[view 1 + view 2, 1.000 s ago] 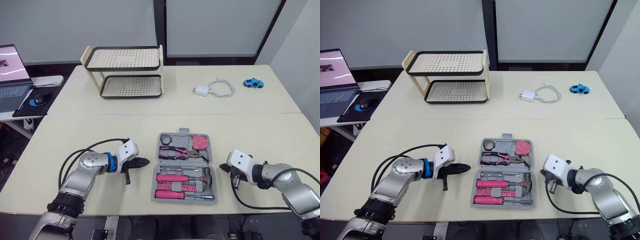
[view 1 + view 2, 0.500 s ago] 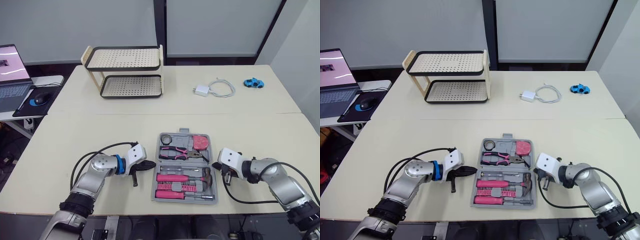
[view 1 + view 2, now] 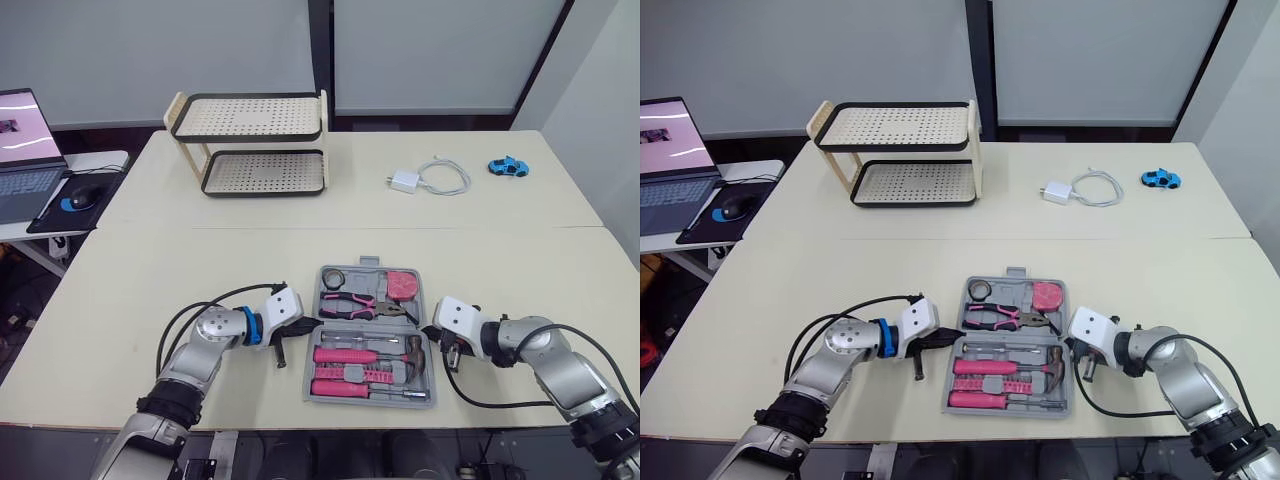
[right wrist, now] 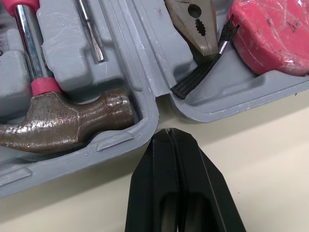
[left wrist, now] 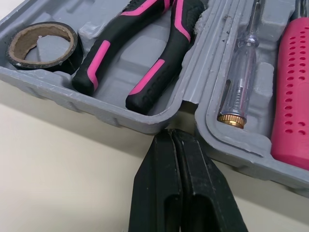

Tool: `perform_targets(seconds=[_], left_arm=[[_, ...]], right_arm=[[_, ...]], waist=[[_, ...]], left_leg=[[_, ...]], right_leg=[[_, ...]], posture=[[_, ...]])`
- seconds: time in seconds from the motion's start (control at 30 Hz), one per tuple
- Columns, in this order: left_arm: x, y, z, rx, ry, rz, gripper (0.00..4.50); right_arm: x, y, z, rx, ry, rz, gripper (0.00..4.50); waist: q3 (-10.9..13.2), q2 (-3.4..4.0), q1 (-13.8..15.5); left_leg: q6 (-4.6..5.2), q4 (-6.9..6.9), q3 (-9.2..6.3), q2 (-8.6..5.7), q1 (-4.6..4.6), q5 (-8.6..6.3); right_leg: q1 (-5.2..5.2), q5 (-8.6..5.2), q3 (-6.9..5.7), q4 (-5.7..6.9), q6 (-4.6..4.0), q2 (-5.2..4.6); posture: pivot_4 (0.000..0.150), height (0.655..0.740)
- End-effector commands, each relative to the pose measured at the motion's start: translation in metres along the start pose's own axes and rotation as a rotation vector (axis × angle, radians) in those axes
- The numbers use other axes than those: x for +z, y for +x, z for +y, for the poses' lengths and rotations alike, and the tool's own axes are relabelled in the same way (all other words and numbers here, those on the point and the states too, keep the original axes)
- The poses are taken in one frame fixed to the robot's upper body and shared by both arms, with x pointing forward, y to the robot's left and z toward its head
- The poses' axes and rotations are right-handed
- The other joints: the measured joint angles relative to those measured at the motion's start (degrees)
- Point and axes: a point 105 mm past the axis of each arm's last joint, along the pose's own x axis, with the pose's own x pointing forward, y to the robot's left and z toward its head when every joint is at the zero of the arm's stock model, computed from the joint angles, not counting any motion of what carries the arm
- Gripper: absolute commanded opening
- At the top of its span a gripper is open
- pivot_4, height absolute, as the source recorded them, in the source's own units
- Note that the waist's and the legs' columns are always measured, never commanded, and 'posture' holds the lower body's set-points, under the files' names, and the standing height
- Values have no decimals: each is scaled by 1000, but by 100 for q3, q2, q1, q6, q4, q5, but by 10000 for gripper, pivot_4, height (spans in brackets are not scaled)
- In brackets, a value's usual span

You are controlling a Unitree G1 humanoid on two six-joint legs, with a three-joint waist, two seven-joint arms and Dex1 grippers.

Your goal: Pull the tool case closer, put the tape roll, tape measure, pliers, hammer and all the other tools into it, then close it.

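Your left claw (image 5: 174,137) is pressed together, tips at the tool case's (image 3: 308,372) left edge, right at the hinge notch btwn its two halves. Inside the case, left to right: tape roll (image 3: 331,277) in the far-left corner; pliers (image 3: 352,303) beside it; tape measure (image 3: 402,285) far right; hammer (image 4: 63,116) head in the near-right pocket. Tools look stowed, so closing is what's left, imo. Your right claw (image 4: 166,135) is likewise together, tips at the case's right-edge hinge notch.

Risks: w/ tips together you've a wedge, not a grip, so a half could slip off mid-fold and drop; an uneven push could skate the case across the table (image 3: 200,260); the tape measure's black strap (image 4: 200,72) lies toward the hinge and may jam the lid.
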Motion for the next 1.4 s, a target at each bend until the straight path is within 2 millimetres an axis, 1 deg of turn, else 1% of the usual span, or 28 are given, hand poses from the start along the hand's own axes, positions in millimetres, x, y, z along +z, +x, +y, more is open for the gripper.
perform_targets(seconds=[0.03,0.23,0.37,0.53,0.73,1.03,1.4], left_arm=[[10,6,-6,-23,23,-32,143],[18,5,-10,-31,23,-49,143],[23,5,-21,-64,24,-58,143],[24,2,-35,-90,16,-55,143],[22,-1,-43,-97,7,-44,143],[20,-3,-45,-91,0,-30,143],[19,-2,-41,-75,8,-24,143]], right_arm=[[10,2,7,23,-23,-31,0],[17,0,10,41,-41,-41,0],[20,-3,15,70,-55,-40,0],[24,-6,22,99,-71,-42,0],[23,-6,27,105,-72,-37,0],[22,-3,27,103,-70,-33,0],[23,-2,25,90,-66,-33,0]], waist=[[-1,-1,0],[-1,-1,0],[-1,-1,0],[0,-1,-1],[0,-1,3],[0,-1,3],[0,-1,0]], left_leg=[[0,0,0,0,0,0],[0,0,0,0,-1,0],[0,-1,0,1,-3,0],[1,-2,-1,2,-5,0],[1,-1,-1,3,-4,-1],[1,-1,-1,2,-4,-1],[1,-1,-1,3,-2,-1]], right_leg=[[0,0,0,0,0,0],[-1,0,1,-1,0,-1],[-2,0,2,-1,0,-2],[-5,0,2,-2,0,-2],[-4,0,1,-1,0,-2],[-3,0,1,-2,0,-2],[-2,0,1,-1,0,-1]], posture=[[1500,7318],[1500,7318],[1500,7318],[1500,7318],[1500,7318],[1500,7318],[1500,7318]])
